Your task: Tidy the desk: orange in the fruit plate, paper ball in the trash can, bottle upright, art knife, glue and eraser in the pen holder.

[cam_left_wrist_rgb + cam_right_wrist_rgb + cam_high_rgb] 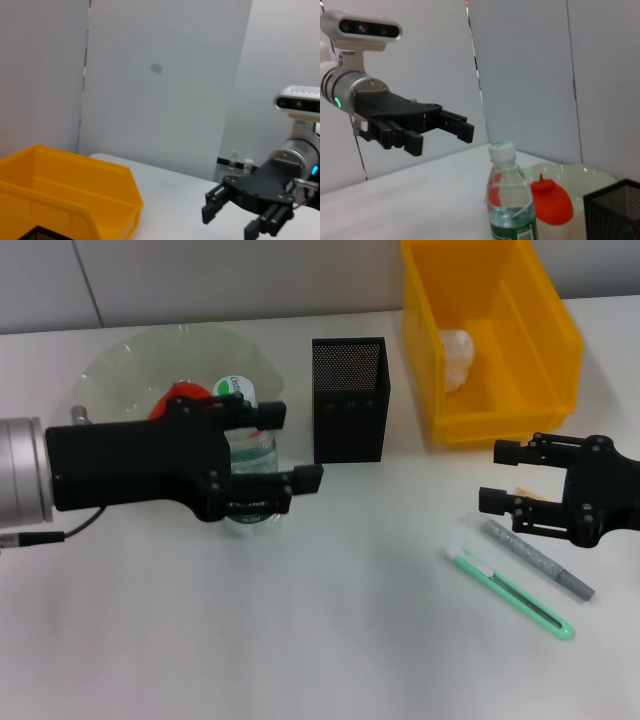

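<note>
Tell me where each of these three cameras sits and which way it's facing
Head view: on the robot's head, looking down at the desk; shows left gripper open over the upright bottle and right gripper open near the trash can.
Left wrist view: on the left wrist, facing across the desk; shows the trash can and the right gripper.
Right wrist view: on the right wrist, facing the opposite way; shows the bottle, orange and left gripper.
Shared: each wrist view shows the other arm's gripper; the head view shows both.
</note>
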Robot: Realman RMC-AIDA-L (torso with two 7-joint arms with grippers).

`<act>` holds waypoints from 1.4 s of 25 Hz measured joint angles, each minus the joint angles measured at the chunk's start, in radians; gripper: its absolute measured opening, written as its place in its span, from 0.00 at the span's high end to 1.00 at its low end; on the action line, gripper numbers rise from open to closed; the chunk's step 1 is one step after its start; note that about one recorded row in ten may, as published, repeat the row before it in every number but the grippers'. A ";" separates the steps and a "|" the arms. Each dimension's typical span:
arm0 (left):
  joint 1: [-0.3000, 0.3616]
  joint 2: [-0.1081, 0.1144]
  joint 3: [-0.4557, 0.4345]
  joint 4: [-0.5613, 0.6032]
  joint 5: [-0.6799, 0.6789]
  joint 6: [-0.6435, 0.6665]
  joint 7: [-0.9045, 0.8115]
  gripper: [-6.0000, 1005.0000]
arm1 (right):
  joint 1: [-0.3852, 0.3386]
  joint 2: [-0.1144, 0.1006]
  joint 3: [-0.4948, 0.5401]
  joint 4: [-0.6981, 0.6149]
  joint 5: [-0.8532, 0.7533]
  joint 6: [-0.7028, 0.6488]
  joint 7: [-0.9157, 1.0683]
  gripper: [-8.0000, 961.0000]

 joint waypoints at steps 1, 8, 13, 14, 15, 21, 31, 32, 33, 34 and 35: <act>-0.010 0.000 0.000 -0.025 0.001 0.008 0.013 0.20 | 0.001 0.000 0.009 -0.023 -0.018 0.001 0.025 0.32; -0.040 0.000 0.003 -0.121 0.013 0.043 0.080 0.20 | 0.031 0.003 0.034 -0.117 -0.143 0.011 0.176 0.32; -0.043 -0.002 0.008 -0.160 0.013 0.047 0.125 0.20 | 0.084 0.005 0.029 -0.188 -0.294 0.013 0.320 0.32; -0.043 -0.002 0.008 -0.167 0.013 0.047 0.130 0.20 | 0.084 0.005 0.029 -0.188 -0.294 0.013 0.320 0.32; -0.045 -0.002 0.008 -0.177 0.013 0.047 0.135 0.20 | 0.093 0.005 0.028 -0.197 -0.307 0.013 0.337 0.32; -0.053 -0.002 0.009 -0.210 0.013 0.047 0.159 0.20 | 0.139 0.007 -0.013 -0.281 -0.423 0.007 0.428 0.32; -0.066 -0.005 0.011 -0.253 0.004 0.063 0.209 0.20 | 0.230 0.007 -0.155 -0.392 -0.652 0.042 0.600 0.32; -0.066 -0.005 0.011 -0.253 0.004 0.063 0.209 0.20 | 0.230 0.007 -0.155 -0.392 -0.652 0.042 0.600 0.32; -0.069 -0.006 0.012 -0.254 0.004 0.070 0.215 0.20 | 0.241 0.007 -0.164 -0.396 -0.676 0.043 0.615 0.32; -0.069 -0.006 0.012 -0.254 0.004 0.070 0.215 0.20 | 0.253 0.007 -0.174 -0.398 -0.699 0.045 0.629 0.32; -0.070 -0.006 0.012 -0.256 0.004 0.071 0.215 0.20 | 0.261 0.007 -0.180 -0.397 -0.711 0.046 0.638 0.32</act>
